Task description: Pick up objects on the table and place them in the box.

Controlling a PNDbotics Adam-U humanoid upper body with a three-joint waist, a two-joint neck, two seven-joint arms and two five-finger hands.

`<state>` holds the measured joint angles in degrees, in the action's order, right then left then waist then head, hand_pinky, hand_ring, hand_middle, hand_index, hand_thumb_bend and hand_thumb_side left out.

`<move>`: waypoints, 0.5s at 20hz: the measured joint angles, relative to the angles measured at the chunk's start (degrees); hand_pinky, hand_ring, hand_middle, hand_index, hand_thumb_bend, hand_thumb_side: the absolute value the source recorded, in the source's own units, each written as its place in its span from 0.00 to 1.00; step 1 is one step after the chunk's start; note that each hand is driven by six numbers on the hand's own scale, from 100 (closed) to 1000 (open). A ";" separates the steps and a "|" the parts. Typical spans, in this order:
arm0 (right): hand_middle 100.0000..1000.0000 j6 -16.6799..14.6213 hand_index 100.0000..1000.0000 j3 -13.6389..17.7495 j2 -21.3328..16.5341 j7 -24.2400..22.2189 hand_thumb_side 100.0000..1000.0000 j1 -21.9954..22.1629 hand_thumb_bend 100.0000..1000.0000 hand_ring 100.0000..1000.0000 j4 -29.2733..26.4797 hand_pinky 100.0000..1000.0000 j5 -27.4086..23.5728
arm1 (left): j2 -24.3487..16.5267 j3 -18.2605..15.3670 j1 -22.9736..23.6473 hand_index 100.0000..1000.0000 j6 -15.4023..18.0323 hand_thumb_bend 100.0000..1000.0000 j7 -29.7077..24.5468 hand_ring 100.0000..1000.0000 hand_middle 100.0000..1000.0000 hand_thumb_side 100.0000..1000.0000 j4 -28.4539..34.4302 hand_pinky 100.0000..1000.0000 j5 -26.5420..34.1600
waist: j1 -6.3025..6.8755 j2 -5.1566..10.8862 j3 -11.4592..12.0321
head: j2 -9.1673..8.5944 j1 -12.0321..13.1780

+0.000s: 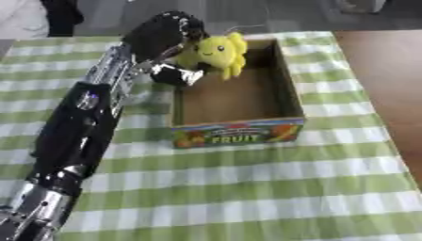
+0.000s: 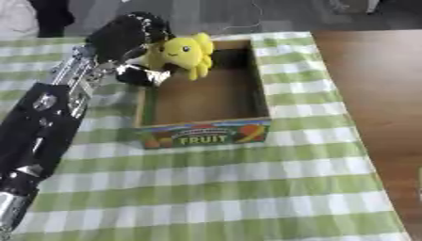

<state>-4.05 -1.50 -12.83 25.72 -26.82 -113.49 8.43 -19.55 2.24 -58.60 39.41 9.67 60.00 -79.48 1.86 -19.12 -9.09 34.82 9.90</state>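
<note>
A yellow plush toy (image 1: 218, 52) with a small face hangs over the far left corner of the cardboard box (image 1: 280, 94). My left hand (image 1: 165, 35) is shut on the toy's left side, its thumb (image 1: 177, 74) curled below. The arm reaches in from the lower left. The box is open at the top, brown inside, with "FRUIT" printed on its near wall (image 2: 204, 133). Nothing shows on the box floor. My right hand is in neither view.
A green and white checked cloth (image 1: 247, 188) covers the table. Bare brown wood (image 2: 379, 94) lies beyond the cloth on the right. A person in dark and white clothing stands at the far left edge (image 1: 33, 16).
</note>
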 measured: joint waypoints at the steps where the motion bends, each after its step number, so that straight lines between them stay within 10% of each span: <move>1: 0.51 -0.04 0.82 -0.01 0.01 -0.01 0.49 -0.11 0.00 0.87 0.00 0.78 -0.02 | 0.03 0.01 0.00 0.69 0.86 0.00 0.31 0.65 0.51 0.47 -0.35 0.68 -0.78 | 0.00 0.00 0.03 | -0.12 0.01; 10: 0.51 -0.27 0.82 -0.33 0.09 -0.14 0.49 -0.44 0.00 0.87 0.00 0.78 -0.24 | 0.98 0.36 0.02 0.80 5.13 0.00 -0.04 0.71 0.58 0.52 -3.24 0.70 -7.52 | 0.00 0.00 0.35 | -0.24 0.01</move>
<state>-4.33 -1.83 -12.74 25.57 -27.26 -113.49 8.19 -18.57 2.60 -58.58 44.53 9.63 56.76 -87.00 1.86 -19.12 -8.75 34.58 9.91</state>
